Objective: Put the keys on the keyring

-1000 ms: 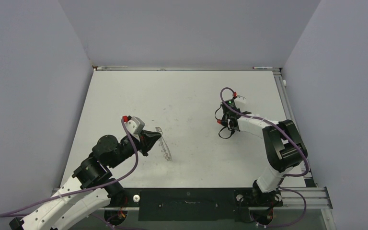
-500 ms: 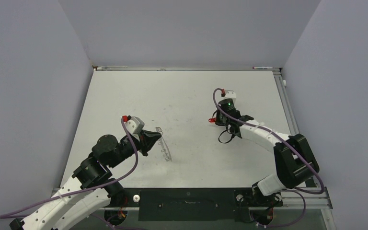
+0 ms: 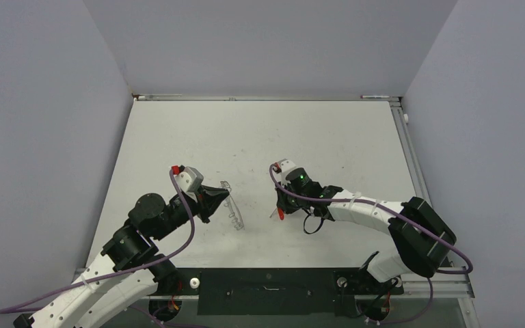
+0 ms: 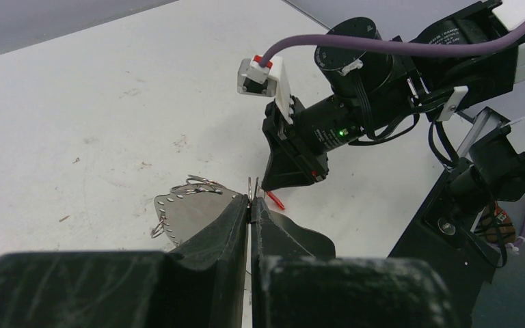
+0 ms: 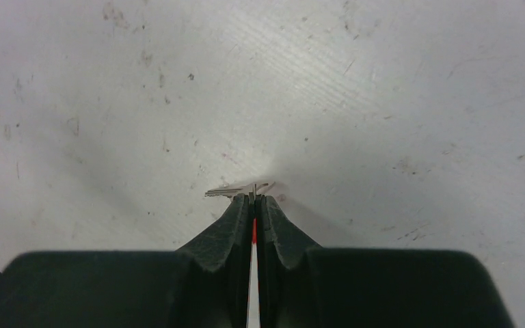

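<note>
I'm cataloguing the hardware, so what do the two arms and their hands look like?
The left arm and right arm share white link shells and black joints. A purple cable with a red plug runs along each to a white wrist block. The left hand and right hand each have two black wedge-shaped fingers tapering to a tip. A green light glows on the right wrist.

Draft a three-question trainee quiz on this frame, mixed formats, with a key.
1. True or false: the left end effector is shut on the large thin silvery metal keyring.
2. What does the right end effector grip? A) the small red-headed, silver-bladed key; B) a purple cable; C) nothing.
3. Fill in: seen from above, key and keyring are ___ (touching/apart).
Key: 1 true; 2 A; 3 apart.
</note>
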### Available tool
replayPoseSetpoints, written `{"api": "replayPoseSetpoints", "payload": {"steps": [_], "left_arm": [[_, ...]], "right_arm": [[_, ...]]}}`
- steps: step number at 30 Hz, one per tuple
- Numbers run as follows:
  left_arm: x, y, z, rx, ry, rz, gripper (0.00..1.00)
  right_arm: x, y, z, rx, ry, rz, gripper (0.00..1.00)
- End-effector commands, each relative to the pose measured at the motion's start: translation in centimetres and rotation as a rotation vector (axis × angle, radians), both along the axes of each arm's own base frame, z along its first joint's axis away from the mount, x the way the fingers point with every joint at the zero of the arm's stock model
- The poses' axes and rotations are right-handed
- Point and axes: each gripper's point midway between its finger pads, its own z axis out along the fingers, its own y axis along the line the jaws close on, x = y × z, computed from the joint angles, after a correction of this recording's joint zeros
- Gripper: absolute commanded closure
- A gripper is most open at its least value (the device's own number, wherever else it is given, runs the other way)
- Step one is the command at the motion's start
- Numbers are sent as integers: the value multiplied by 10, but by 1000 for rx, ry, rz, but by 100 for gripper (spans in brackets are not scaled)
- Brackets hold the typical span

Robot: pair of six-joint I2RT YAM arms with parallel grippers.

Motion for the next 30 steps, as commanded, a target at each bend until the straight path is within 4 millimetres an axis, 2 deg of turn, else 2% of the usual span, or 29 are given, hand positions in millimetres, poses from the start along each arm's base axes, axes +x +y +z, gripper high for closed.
{"api": "replayPoseSetpoints", "payload": {"steps": [1, 7, 14, 16, 18, 24, 30], "left_arm": [[0, -3, 22, -67, -49, -11, 100], [1, -3, 20, -63, -46, -7, 100], [2, -4, 18, -58, -40, -8, 100], [2, -3, 18, -59, -39, -6, 100], [2, -3, 18, -60, -40, -6, 100], [3, -3, 17, -58, -38, -3, 100], [3, -4, 17, -57, -37, -7, 100]], "right_arm": [[-17, 4, -4, 24, 22, 59, 95], [-22, 5, -5, 10, 6, 77, 95], [-24, 16, 30, 57, -119, 166, 95], [-26, 20, 34, 74, -139, 188, 95], [-28, 22, 31, 79, -136, 195, 95], [-30, 12, -7, -31, -61, 150, 95], [-41, 12, -12, -43, -43, 130, 95]]}}
